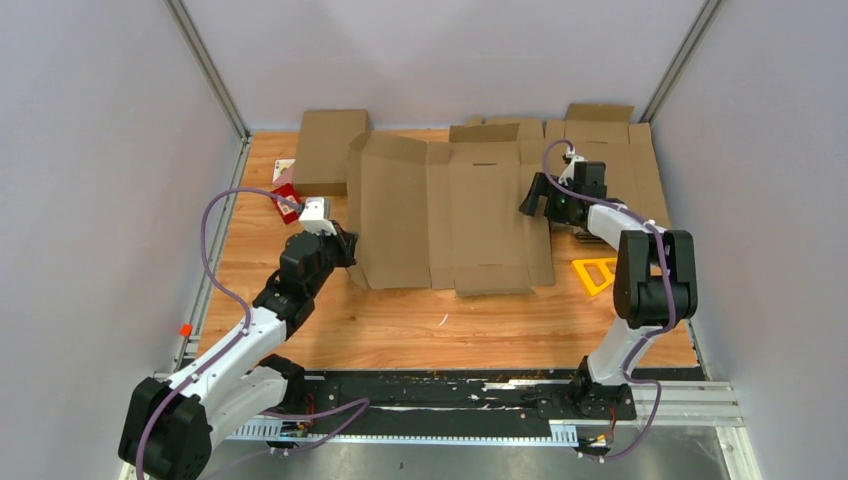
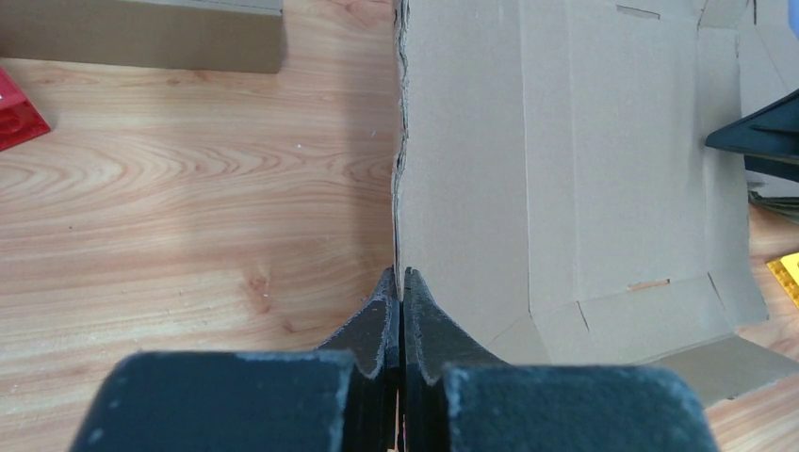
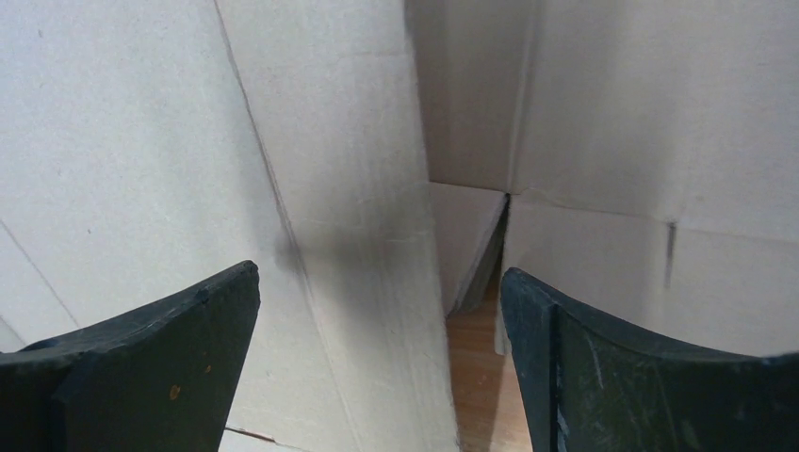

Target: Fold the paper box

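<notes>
Top view: nearest the lens, both arm bases sit on the black rail [image 1: 430,395]. Beyond it the paper box [image 1: 440,215] lies spread open on the middle of the wooden table [image 1: 400,330], with its left panel lifted. The left gripper [image 1: 345,245] is at that panel's left edge, and the right gripper [image 1: 535,200] is at the blank's right side. A yellow triangle [image 1: 595,272] lies just beside the right arm.

Left wrist: the left gripper [image 2: 400,301] is pinched tight on the raised edge of the paper box [image 2: 565,169], which stands upright between its tips. A red piece [image 2: 17,113] sits well apart on the left.

Right wrist: the right gripper [image 3: 377,320] has its fingers [image 3: 170,358] spread wide and holds nothing. Panels of the paper box [image 3: 311,141] rise close ahead.

The risk, as I judge it, is that only one thin pinch holds the blank. A pull from the left could slide the whole sheet across the wood, or bend the panel away from its crease. The open right jaws could also catch a flap.
</notes>
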`<move>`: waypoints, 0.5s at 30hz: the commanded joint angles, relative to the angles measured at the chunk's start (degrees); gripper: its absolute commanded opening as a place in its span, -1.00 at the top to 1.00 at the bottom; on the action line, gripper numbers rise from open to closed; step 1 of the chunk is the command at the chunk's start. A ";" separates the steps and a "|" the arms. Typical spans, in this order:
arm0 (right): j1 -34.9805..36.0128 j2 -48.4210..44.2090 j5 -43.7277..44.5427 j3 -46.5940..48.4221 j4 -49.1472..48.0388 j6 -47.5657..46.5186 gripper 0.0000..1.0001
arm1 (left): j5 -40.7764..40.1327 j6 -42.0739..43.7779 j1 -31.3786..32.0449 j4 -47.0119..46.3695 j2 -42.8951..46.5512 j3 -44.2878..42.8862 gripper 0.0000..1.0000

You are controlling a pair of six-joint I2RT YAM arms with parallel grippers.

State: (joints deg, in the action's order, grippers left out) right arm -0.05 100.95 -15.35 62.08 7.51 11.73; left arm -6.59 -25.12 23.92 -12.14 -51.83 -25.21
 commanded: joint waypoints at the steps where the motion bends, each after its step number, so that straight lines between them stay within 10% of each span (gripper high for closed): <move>1: 0.49 1.49 -6.06 2.10 -5.04 1.81 -0.97 | -0.79 1.69 0.16 -2.31 0.27 -0.53 1.00; 15: 3.33 -6.19 -7.56 -2.04 -6.21 0.76 0.92 | -1.14 1.99 0.41 -2.18 2.10 -0.15 1.00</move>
State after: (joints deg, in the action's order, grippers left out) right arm 0.99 98.52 -22.11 59.55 3.18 13.30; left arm -7.29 -24.71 23.94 -11.94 -51.55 -25.21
